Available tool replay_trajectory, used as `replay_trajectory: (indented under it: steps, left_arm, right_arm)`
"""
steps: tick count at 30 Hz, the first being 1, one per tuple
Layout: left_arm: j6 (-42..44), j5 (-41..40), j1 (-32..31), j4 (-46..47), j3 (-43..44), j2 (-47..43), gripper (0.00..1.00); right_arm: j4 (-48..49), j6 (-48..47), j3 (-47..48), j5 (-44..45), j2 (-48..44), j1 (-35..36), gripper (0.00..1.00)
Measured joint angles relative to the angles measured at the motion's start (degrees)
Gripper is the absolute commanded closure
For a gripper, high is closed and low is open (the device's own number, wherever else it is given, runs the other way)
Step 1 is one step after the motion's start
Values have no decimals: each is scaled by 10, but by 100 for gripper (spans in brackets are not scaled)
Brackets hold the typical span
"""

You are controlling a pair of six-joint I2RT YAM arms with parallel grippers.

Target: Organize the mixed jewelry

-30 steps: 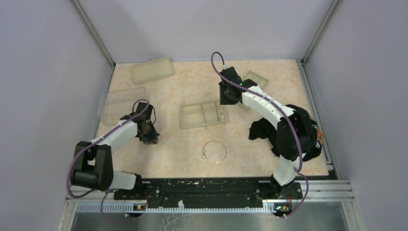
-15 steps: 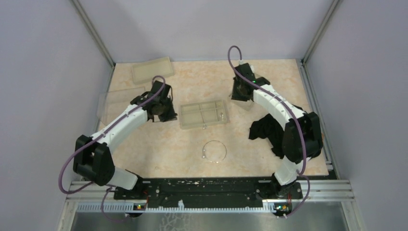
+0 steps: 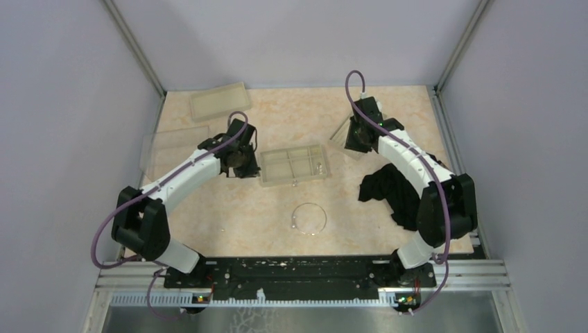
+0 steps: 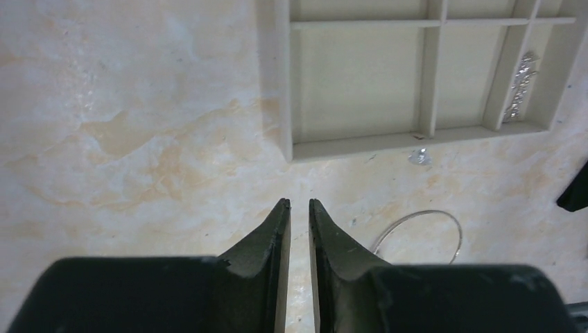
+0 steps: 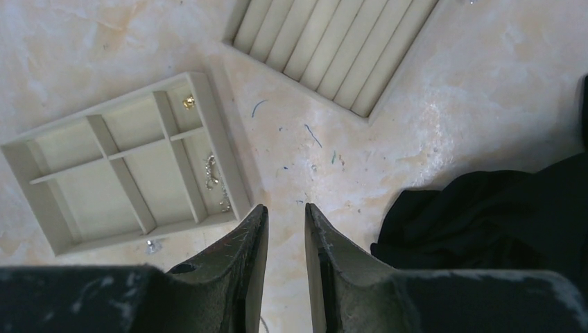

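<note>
The left pincer (image 4: 295,203) stands narrowly parted with nothing between its tips. It has just eased apart from a tighter pinch, so it may have let a small piece go, though no piece shows below it. Just to its right, beside the fingers, lies the wire hoop (image 4: 423,212), flat on the desk (image 4: 139,139) and in the same spot as a second ago. A little ahead and to the right, a loose silver bit (image 4: 418,157) sits on the desk just outside the near wall of the divided tray (image 4: 284,104). In the tray's narrow compartment farthest from this pincer lies a string of silver bits (image 4: 520,87).

A second ago this arm hung over bare desk well short of the tray; now it has swung forward to the tray's left corner.

The right pincer (image 5: 286,207) is also narrow and empty, unchanged in width. It has drawn off from the tray's far right corner (that tray now lies ahead and to its left) toward the slotted tray (image 5: 333,48) further ahead. A gold bit (image 5: 188,102) rests in a small corner compartment, and the black cloth (image 5: 499,215) lies to this pincer's right.

In my judgement the sorting is partly done: the hoop and the loose bit are not yet placed.
</note>
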Motion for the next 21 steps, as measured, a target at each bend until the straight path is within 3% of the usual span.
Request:
replay_trajectory:
  steps: [6, 15, 21]
  left_arm:
    - [-7, -27, 10, -32, -61, -59, 74]
    - [-45, -55, 23, -108, -150, -137, 53]
    - [-92, -65, 27, -150, -198, -168, 48]
  right_arm:
    - [2, -1, -7, -20, 2, 0, 74]
    - [5, -5, -6, -38, 16, 1, 73]
    - [9, -7, -6, -48, 17, 1, 73]
